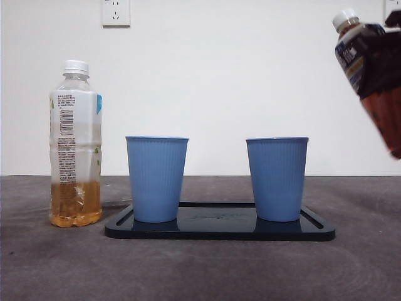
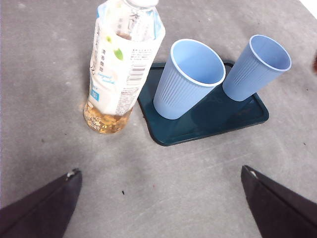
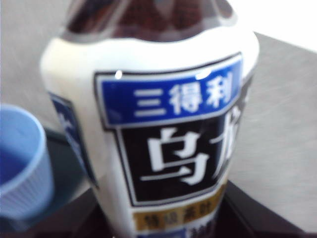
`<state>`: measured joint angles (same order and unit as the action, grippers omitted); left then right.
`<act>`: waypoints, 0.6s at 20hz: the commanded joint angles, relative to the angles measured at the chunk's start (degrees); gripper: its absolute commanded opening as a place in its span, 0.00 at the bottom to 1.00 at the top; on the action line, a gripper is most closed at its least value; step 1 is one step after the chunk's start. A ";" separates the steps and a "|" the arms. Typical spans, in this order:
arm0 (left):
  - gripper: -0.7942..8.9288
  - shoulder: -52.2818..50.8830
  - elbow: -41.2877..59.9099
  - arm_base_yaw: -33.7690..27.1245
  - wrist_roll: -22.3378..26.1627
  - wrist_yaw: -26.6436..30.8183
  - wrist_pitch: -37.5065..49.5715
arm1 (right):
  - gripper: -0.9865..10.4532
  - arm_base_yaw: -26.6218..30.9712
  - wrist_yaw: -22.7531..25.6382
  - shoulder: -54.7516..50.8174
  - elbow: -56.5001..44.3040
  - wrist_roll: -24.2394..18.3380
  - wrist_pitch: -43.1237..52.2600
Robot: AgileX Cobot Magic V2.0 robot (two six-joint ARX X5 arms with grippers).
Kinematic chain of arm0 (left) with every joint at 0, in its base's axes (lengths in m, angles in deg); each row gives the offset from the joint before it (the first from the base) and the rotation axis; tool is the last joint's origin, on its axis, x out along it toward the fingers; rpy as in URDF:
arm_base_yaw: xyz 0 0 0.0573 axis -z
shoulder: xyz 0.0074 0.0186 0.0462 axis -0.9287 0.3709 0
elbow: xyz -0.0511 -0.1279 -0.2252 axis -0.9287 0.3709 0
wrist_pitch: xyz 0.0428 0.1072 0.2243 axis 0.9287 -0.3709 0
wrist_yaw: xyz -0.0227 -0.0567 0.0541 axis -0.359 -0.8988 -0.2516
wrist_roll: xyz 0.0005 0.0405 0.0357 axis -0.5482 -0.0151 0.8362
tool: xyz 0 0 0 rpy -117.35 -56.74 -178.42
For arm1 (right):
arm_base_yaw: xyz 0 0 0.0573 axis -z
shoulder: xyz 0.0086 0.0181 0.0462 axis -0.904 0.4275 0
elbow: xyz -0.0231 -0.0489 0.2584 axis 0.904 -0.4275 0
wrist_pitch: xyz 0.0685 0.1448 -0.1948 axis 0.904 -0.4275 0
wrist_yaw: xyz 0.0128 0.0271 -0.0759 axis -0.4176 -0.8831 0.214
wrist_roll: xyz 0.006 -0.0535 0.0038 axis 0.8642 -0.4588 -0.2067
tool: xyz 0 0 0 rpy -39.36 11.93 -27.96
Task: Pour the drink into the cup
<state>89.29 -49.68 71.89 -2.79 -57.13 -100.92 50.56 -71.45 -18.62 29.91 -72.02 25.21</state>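
Observation:
A dark-tea drink bottle [image 1: 374, 81] with a white cap on hangs tilted at the upper right of the front view, above and to the right of the tray. My right gripper [image 3: 163, 218] is shut on it, and the bottle's label [image 3: 168, 134] fills the right wrist view. Two blue cups stand upright and empty on a black tray [image 1: 219, 231]: a left cup [image 1: 156, 179] and a right cup [image 1: 277, 179]. The right cup's rim [image 3: 20, 153] shows beside the held bottle. My left gripper [image 2: 159, 173] hovers open over the table, short of the tray [image 2: 208, 119], holding nothing.
A second bottle [image 1: 75, 144] with a white cap and a little pale tea stands upright on the grey table, left of the tray, close to the left cup [image 2: 188, 77]. A white wall with a socket [image 1: 116, 11] stands behind.

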 commanded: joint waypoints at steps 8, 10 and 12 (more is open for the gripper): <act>0.61 0.24 -1.03 0.24 0.61 0.09 0.31 | 0.23 -7.80 16.79 4.72 14.99 -27.21 -12.33; 0.61 0.24 -1.03 0.76 0.61 0.09 0.31 | 0.23 -10.01 21.64 6.73 15.32 -32.83 -13.20; 0.61 0.24 -1.03 1.40 0.61 0.09 0.31 | 0.23 -12.00 25.57 8.70 15.32 -37.27 -13.38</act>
<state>89.29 -49.68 73.22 -2.79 -57.08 -100.96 38.86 -47.15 -9.72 42.80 -105.57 9.47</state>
